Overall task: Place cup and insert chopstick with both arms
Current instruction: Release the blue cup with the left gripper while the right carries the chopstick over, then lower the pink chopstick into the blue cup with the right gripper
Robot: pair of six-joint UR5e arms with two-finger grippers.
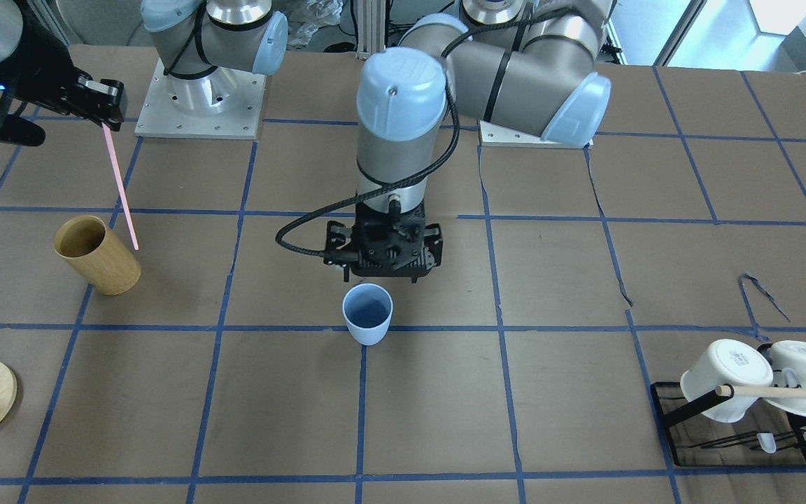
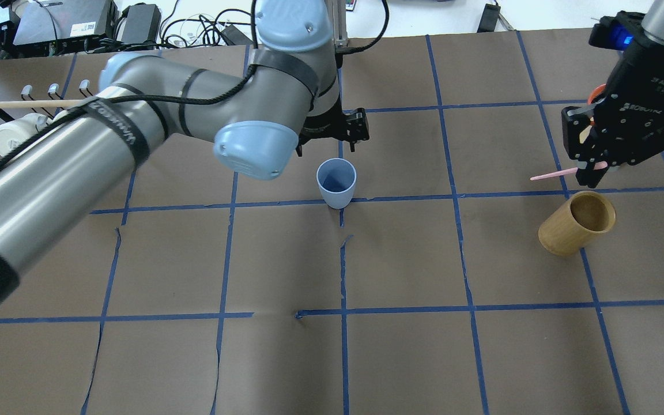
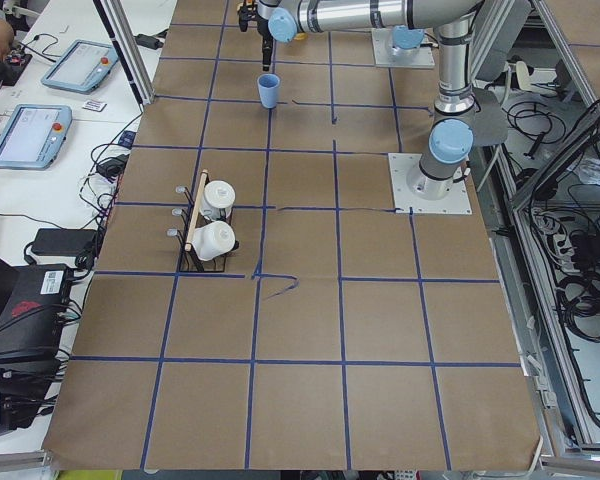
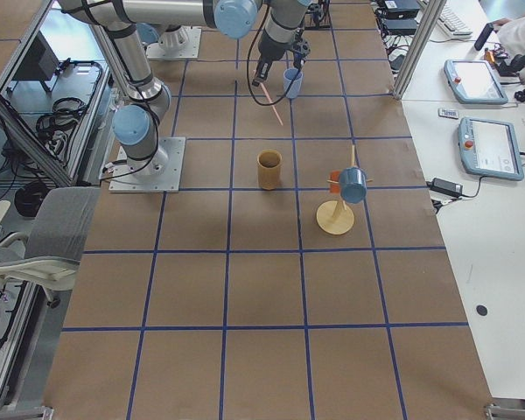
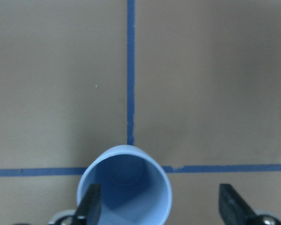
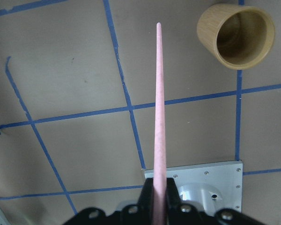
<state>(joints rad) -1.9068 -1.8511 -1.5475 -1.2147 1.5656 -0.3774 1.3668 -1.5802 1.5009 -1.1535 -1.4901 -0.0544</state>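
Pale blue plastic cup [image 5: 124,185] stands upright below the left gripper's [image 5: 158,199] wide-spread fingers [image 5: 90,204]; placing looks done, though contact is unclear. Right wrist view: the right gripper [image 6: 159,183] clamps a slim pink chopstick [image 6: 158,103]. Overhead, both sit well apart; next, carry the tip above the cup and lower.

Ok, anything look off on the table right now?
Only the blue grid tape: it is loose and curling near the black mug rack. The light blue tapered cup and round wooden cup stand upright.

left tool [image 5: 159,194] spread, right tool [image 6: 155,187] clamped
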